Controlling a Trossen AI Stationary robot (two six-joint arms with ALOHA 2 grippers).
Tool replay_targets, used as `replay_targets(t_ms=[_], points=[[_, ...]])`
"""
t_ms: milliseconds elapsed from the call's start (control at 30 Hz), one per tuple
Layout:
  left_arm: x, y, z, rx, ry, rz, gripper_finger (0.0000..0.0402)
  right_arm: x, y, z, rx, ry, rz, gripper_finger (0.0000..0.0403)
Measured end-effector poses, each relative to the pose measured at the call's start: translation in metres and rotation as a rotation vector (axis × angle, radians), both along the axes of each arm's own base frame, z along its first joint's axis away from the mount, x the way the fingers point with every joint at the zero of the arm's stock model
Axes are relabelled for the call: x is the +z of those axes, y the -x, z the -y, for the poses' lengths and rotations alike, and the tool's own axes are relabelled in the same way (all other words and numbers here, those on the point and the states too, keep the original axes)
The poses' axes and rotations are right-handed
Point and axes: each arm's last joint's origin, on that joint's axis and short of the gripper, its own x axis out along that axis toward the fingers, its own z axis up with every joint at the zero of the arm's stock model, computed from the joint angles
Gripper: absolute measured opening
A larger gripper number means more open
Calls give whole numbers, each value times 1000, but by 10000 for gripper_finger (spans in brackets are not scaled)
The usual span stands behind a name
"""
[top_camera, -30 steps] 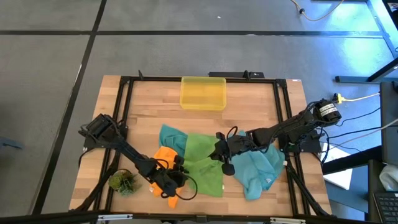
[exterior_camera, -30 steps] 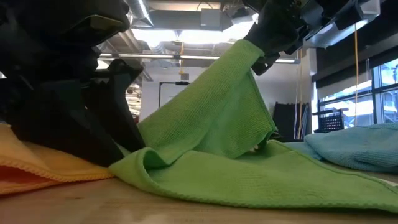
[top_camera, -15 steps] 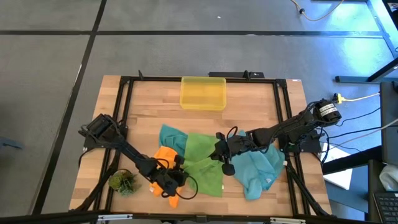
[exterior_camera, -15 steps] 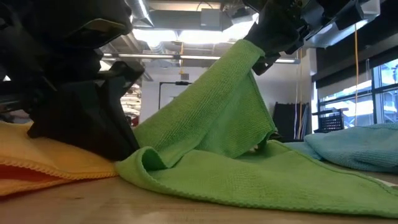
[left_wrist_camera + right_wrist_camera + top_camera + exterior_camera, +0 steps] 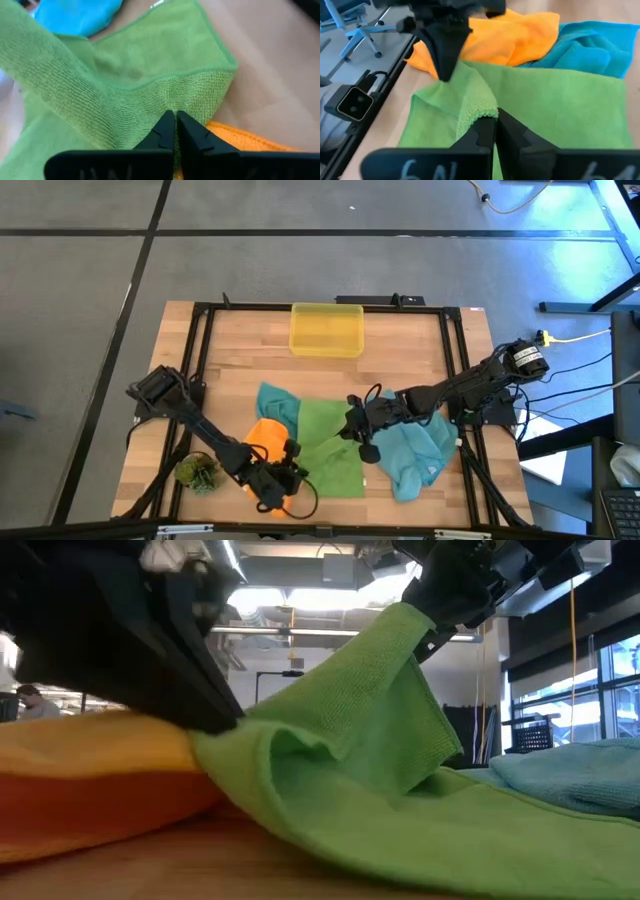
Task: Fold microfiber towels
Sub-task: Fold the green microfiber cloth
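The green microfiber towel [image 5: 325, 448] lies mid-table, half raised between both grippers. Its left part rests over the orange towel [image 5: 263, 432]. One teal towel [image 5: 278, 402] lies behind them, another teal towel [image 5: 415, 455] crumpled at the right. My left gripper [image 5: 290, 473] is shut on the green towel's near left part, low over the table. My right gripper [image 5: 351, 432] is shut on the towel's right edge, held higher [image 5: 425, 620]. My left gripper pinches the green towel's hemmed edge [image 5: 172, 106] between its two shut fingers, beside the orange towel. The cloth there is raised off the table [image 5: 235, 730] and bunches in a fold below the fingers. My right gripper pinches a bunched edge of the green towel [image 5: 479, 114] between its shut fingers, coming from the table's right. That edge is lifted well above the table [image 5: 400, 625]; the cloth slopes down from it toward the left gripper, fairly taut.
A yellow translucent bin [image 5: 327, 330] stands at the far middle. A small green plant tuft [image 5: 197, 473] sits near the front left. Black frame rails [image 5: 200, 350] run along the table's sides. Bare wood shows at the far left and far right.
My left gripper has shut on the green towel's near left edge and risen, drawing that edge and the orange cloth beside it up off the table. The green towel's sag between the two grippers has shortened. My right gripper has kept its hold.
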Motion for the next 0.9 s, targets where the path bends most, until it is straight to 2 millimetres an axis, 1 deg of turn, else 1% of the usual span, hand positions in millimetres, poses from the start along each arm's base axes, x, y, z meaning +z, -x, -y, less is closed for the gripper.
replay_targets(t_ms=[167,333,633,900], points=[[6,8,14,1,-26,48,0,-2,3,-7,23,6,-22,12],[7,17,23,36,-85,105,0,-5,9,-15,50,17,-64,12],[9,23,28,69,-125,150,0,-11,20,-32,89,16,-144,11],[7,25,29,66,-85,123,0,-12,34,-58,149,-21,-177,7]])
